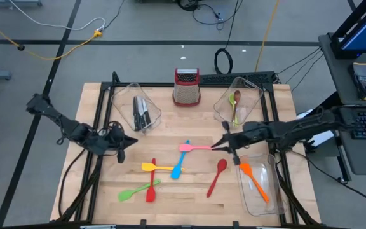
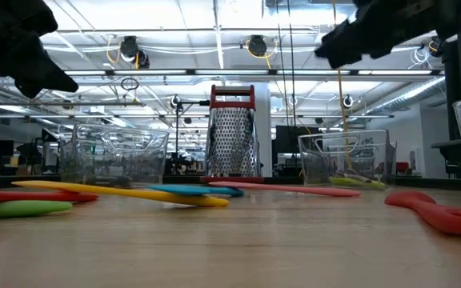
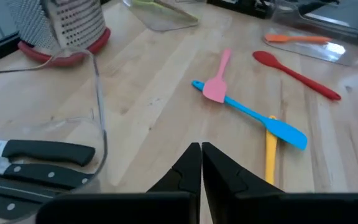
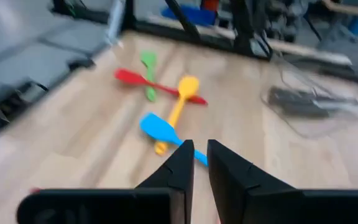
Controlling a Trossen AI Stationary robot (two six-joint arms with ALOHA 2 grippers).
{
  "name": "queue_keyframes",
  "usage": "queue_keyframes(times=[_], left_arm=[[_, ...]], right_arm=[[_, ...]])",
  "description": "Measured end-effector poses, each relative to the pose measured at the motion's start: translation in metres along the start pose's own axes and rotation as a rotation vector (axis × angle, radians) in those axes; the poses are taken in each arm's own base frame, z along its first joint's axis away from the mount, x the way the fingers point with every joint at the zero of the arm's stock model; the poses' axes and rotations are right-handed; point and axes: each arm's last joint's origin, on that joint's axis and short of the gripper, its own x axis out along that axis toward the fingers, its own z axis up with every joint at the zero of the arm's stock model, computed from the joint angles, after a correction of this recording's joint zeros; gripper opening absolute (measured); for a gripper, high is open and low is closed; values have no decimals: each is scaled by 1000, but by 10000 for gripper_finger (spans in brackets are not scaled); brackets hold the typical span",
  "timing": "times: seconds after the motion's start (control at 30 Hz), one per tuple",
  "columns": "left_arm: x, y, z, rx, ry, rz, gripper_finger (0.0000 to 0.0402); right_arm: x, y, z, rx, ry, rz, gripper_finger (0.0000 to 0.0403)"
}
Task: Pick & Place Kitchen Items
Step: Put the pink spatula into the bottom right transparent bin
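Loose utensils lie flat on the wooden table: a pink spatula (image 1: 192, 147), a blue spatula (image 1: 179, 163) crossed over a yellow one (image 1: 155, 168), a red spoon (image 1: 218, 175), and a green spatula (image 1: 137, 190) crossed by a red utensil (image 1: 151, 186). An orange spatula (image 1: 254, 180) lies in the near right bin. Black-handled knives (image 1: 140, 113) lie in the far left bin, and green and brown spoons (image 1: 235, 105) in the far right bin. My right gripper (image 1: 223, 145) hovers above the table by the pink spatula's handle end, its fingers (image 4: 182, 163) a narrow gap apart and empty. My left gripper (image 1: 132, 141) hangs shut near the table's left side, fingertips (image 3: 194, 158) together.
A metal box grater with a red top (image 1: 187, 87) stands at the far edge, midway. Three clear bins sit on the table: far left (image 1: 127, 95), far right (image 1: 254, 92) and near right (image 1: 273, 203). Bare wood shows between the grater and the loose utensils.
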Motion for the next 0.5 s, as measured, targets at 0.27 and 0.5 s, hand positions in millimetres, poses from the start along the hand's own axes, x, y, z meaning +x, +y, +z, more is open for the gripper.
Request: queue_keyframes(times=[0.27, 0.5], left_arm=[[-7, -4, 0, 90, -49, -82, 10], [-10, -8, 6, 143, -94, -155, 6]], right_arm=[[35, -6, -4, -47, 188, -89, 77], [61, -7, -19, -45, 287, -75, 117]])
